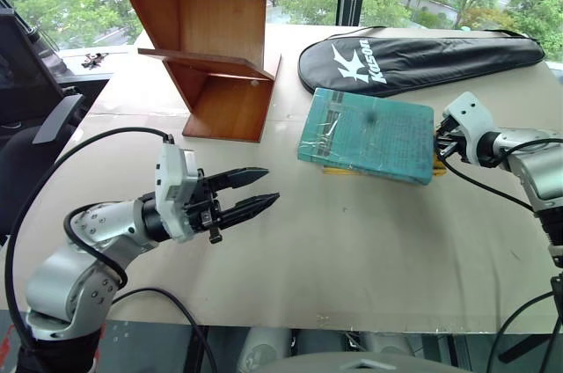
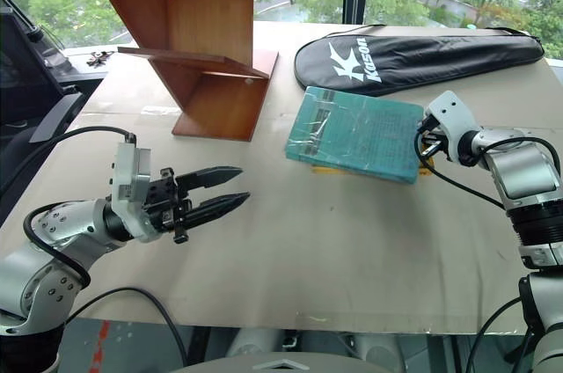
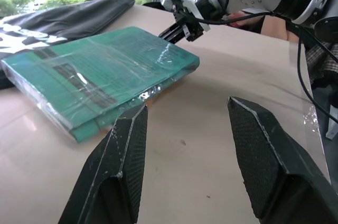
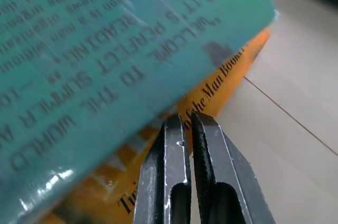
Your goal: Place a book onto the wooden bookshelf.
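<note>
tabletop book [image 1: 368, 134] against right fingers [image 4: 182, 145]

book [image 1: 368, 134] centre right on table [image 1: 352, 250], lying on a second book [image 4: 158, 150] | bookshelf [image 1: 220, 47] upper left | racket bag [image 1: 422, 58] above book | left gripper [image 1: 259, 190] lower left | right gripper [image 1: 440, 146] at book's right edge

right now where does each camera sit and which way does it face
Left eye and right eye: on the head, looking forward and down at the table, teal book, wooden bookshelf and black racket bag; both arms show.
Left wrist: along the open left gripper toward the book; the right gripper shows at its far edge.
Right wrist: closed fingers at the book's corner, above a yellow book.
All views share the teal book.
</note>
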Robot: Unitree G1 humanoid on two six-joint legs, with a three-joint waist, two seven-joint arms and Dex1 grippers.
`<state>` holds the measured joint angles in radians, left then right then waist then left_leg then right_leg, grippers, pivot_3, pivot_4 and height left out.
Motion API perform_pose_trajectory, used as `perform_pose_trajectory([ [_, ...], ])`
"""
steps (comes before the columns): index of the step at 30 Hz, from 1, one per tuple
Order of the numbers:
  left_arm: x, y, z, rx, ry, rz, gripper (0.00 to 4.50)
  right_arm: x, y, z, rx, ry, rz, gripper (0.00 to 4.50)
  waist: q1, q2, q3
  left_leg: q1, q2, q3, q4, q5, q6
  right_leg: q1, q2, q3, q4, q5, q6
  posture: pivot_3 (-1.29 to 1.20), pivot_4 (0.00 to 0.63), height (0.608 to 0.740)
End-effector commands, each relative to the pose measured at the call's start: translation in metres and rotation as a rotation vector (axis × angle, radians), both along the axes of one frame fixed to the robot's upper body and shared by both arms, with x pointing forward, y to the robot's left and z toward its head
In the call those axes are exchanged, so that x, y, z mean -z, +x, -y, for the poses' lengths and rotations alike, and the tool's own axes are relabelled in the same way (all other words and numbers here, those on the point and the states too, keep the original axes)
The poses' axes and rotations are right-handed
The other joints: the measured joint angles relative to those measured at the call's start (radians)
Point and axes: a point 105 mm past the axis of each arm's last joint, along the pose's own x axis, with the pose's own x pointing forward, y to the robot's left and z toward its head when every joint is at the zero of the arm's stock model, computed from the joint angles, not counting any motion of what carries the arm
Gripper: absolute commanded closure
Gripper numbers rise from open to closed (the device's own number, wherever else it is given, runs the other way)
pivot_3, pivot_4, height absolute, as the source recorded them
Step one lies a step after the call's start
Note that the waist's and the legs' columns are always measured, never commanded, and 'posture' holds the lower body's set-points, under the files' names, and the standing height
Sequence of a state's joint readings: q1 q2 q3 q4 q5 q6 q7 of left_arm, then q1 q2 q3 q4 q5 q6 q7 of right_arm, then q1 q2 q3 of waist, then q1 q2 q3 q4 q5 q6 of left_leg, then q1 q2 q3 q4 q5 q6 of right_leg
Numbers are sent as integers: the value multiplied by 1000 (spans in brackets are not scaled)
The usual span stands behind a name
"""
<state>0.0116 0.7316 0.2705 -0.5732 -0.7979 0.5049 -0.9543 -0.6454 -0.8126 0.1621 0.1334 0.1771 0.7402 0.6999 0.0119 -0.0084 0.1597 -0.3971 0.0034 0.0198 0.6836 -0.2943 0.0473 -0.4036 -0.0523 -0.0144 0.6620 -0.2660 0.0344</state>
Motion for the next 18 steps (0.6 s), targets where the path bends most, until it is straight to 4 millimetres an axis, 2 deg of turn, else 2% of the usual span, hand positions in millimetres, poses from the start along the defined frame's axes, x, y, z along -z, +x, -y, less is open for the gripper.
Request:
perform_pose_trajectory([
  [1,-4,-7,2,-5,12,19,2059,-12,-8,-24,-76,9,34,4447,-1,0,0,0,0,0,0,0,0,0,0,0,0,0,0,0,150,740],
  [6,9,-6,1,-42,37,-27,2059,-12,-21,-53,-129,50,32,4447,-10,0,0,0,0,-1,-1,0,0,-1,0,0,1,0,0,0,150,740],
  [11,21,-3,-1,-73,42,-95,2059,-9,-26,-64,-135,66,28,4447,-9,0,0,0,0,-1,0,0,0,0,0,0,1,0,0,0,150,740],
  [14,35,2,-4,-149,-12,-222,2059,-16,-30,-57,-135,68,82,4447,-8,0,0,0,0,-1,0,0,0,0,0,0,1,0,0,0,150,740],
  [16,39,2,-2,-180,-85,-310,2059,-27,-41,-48,-205,31,172,4447,0,0,0,0,0,-1,0,0,0,0,0,0,0,0,0,0,150,740],
  [17,42,2,-1,-201,-127,-368,2059,-32,-48,-41,-214,50,208,4217,4,0,0,0,0,-1,-1,0,0,-1,0,0,0,0,0,0,150,740],
  [18,47,4,-1,-236,-147,-417,2059,-38,-62,-42,-285,94,243,3884,7,0,0,-1,0,-1,0,0,0,0,-1,0,-1,0,0,0,150,740],
])
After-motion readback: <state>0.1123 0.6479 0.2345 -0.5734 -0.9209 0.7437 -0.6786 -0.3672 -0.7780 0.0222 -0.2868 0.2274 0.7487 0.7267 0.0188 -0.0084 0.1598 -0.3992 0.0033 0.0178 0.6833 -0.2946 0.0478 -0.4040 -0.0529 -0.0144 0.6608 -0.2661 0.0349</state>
